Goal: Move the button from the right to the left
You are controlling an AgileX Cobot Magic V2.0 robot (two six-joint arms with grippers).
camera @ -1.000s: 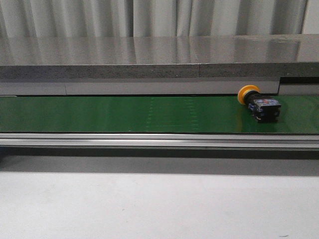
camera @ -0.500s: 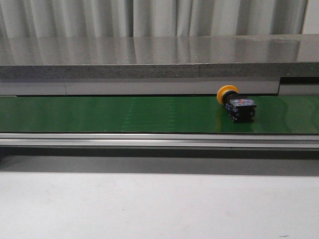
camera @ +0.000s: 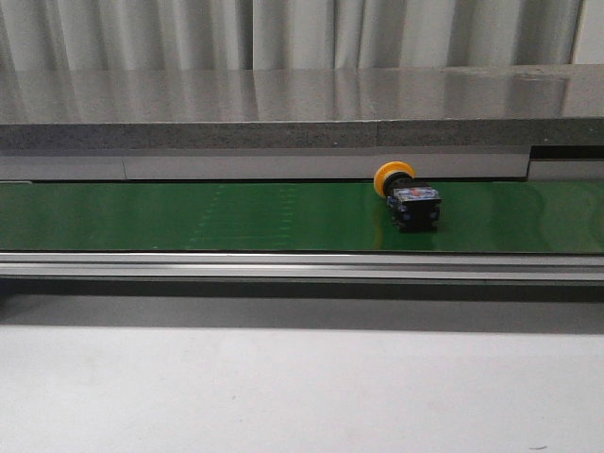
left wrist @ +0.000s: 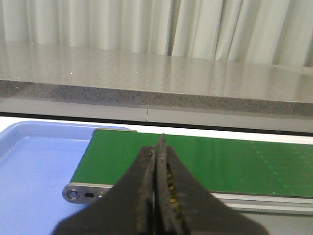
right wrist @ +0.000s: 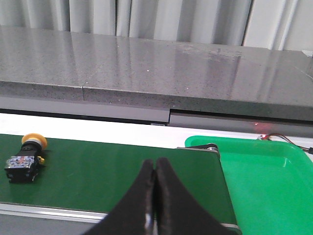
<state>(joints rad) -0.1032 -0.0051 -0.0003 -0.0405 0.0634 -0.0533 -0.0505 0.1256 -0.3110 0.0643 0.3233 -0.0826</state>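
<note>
The button [camera: 406, 195], a yellow mushroom cap on a black boxy body, lies on its side on the green belt [camera: 236, 217], right of the middle in the front view. It also shows in the right wrist view [right wrist: 24, 159], far to the side of my right gripper [right wrist: 155, 164], which is shut and empty over the belt's right end. My left gripper [left wrist: 157, 147] is shut and empty over the belt's left end [left wrist: 220, 161]. The button is out of the left wrist view. Neither gripper shows in the front view.
A blue tray [left wrist: 34, 166] lies off the belt's left end. A green tray [right wrist: 264, 171] lies off the belt's right end. A grey stone ledge [camera: 302, 104] runs behind the belt, and a metal rail [camera: 302, 266] runs along its front.
The button has travelled left along the belt, from near the right edge of the front view towards the middle. No gripper shows in the earlier frames.
</note>
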